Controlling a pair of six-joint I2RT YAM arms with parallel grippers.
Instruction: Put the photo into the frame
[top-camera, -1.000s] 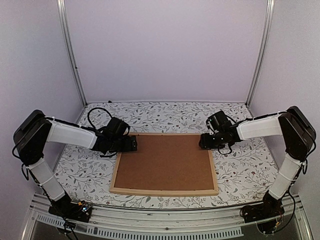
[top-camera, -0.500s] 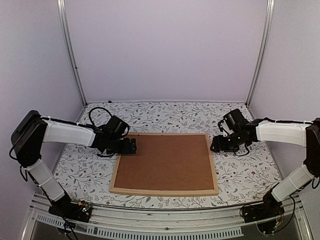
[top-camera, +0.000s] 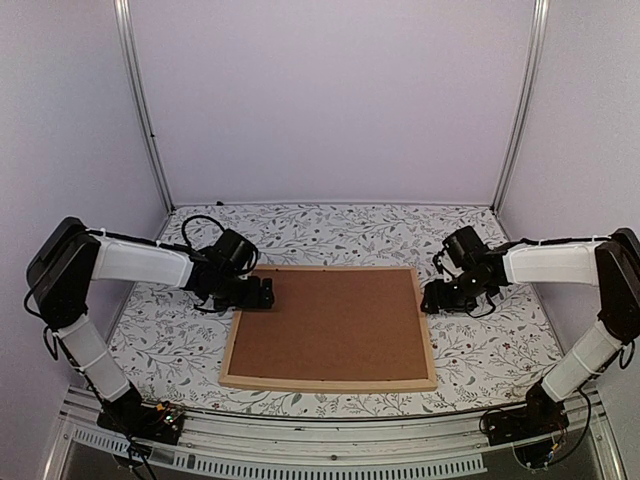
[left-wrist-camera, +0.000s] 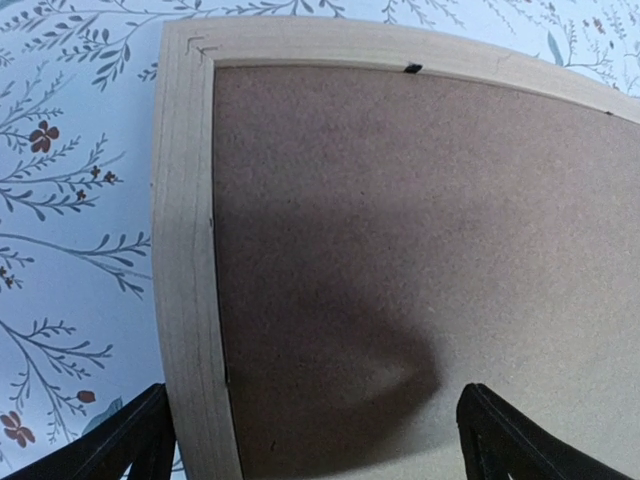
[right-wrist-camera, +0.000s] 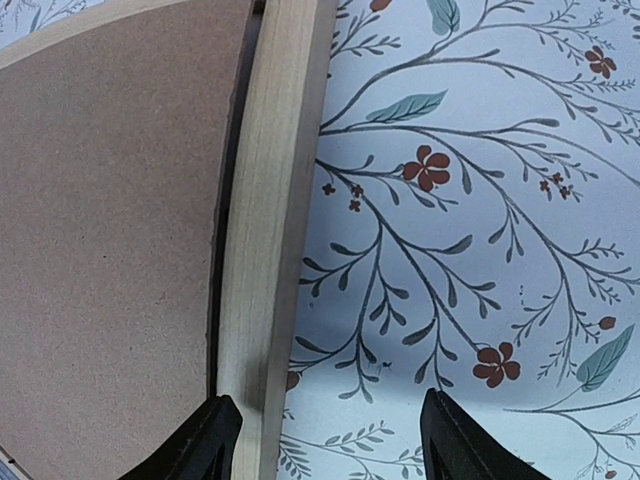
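Two grippers, both with jaws apart and clamped on nothing. Left gripper (top-camera: 262, 293) poised at the far-left corner of the frame (top-camera: 330, 383), fingers (left-wrist-camera: 130, 445) straddling its left strip (one over the floral table cover (top-camera: 330, 235), the other over the brown backing board (top-camera: 330, 325)); right gripper (top-camera: 428, 298) beside the right strip near the far-right corner, one finger roughly over the wood, the other over the cover. Frame flat on the cover midway between the arms, back side up, backing board seated inside the wooden strips.
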